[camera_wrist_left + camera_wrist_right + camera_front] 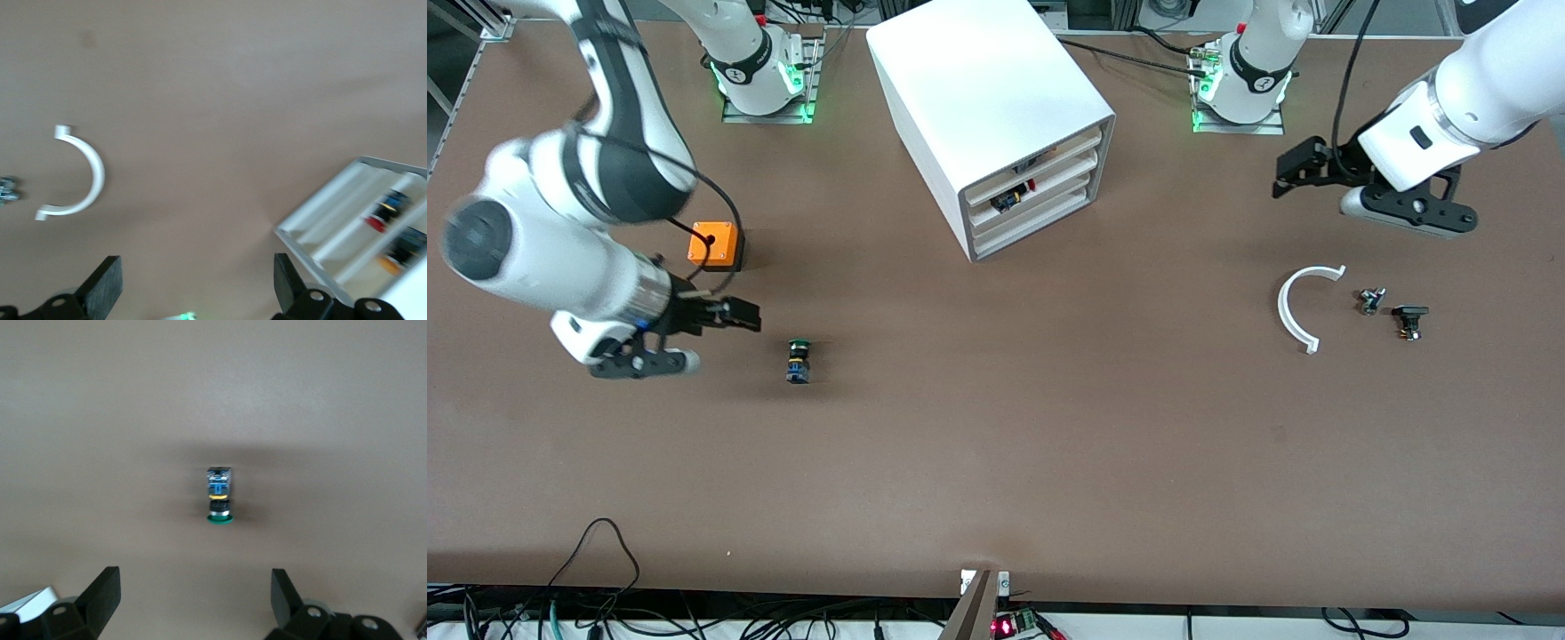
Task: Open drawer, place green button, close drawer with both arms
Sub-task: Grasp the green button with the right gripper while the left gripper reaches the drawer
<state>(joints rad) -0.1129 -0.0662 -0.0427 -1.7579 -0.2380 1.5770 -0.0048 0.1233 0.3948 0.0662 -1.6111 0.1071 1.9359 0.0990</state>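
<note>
1. Button lies on its side on bare brown tabletop, toward the right arm's end.
2. Right tool, fingers spread, empty, hangs just beside it.
3. Left tool, spread, empty, over tabletop near white cabinet; lowest drawer shut.
4. Cables along tabletop edge.

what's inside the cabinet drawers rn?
The cabinet has three closed drawers. Small parts, blue, red and orange, show in the upper two. The drawer at the bottom shows nothing at its front; deeper contents are covered.
</note>
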